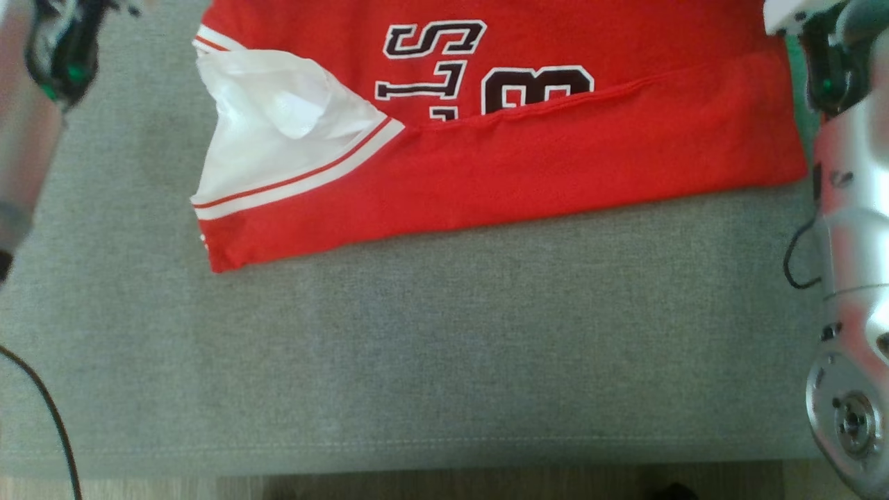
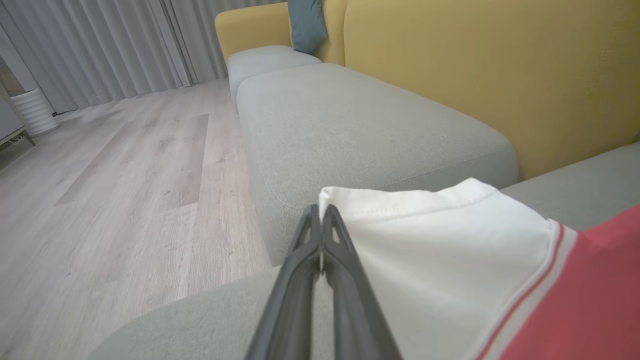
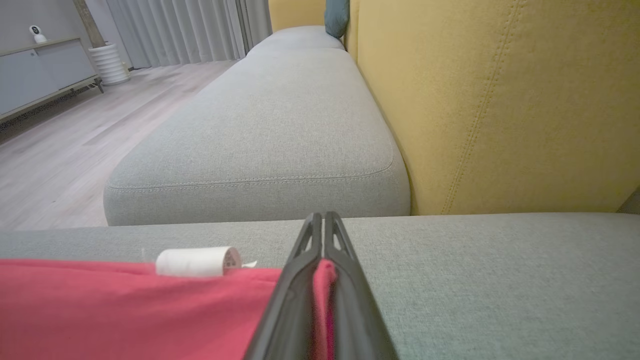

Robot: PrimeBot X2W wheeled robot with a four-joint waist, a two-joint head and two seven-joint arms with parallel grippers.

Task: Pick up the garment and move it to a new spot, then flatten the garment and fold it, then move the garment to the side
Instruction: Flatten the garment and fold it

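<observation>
Red jersey lies on the grey seat cushion, filling the 12 o'clock part of the head view. Bare cushion lies between it and the front seam at 6 o'clock. A dark cable hangs at 8 o'clock.

The jersey's long axis runs from 9 to 3 o'clock, and its near edge climbs slightly toward 3. The white sleeve is at the 9 o'clock end. A near band is folded up over the dark lettering, which lies on its side.

The left gripper is pinched on the sleeve's hem. The right gripper is clamped on red cloth, and a small white roll sits just beside it at 9 o'clock.

Further out are more grey cushions, the yellow backrest at 3 o'clock, the wood floor at 9 o'clock, and a teal pillow and curtains at 12.
</observation>
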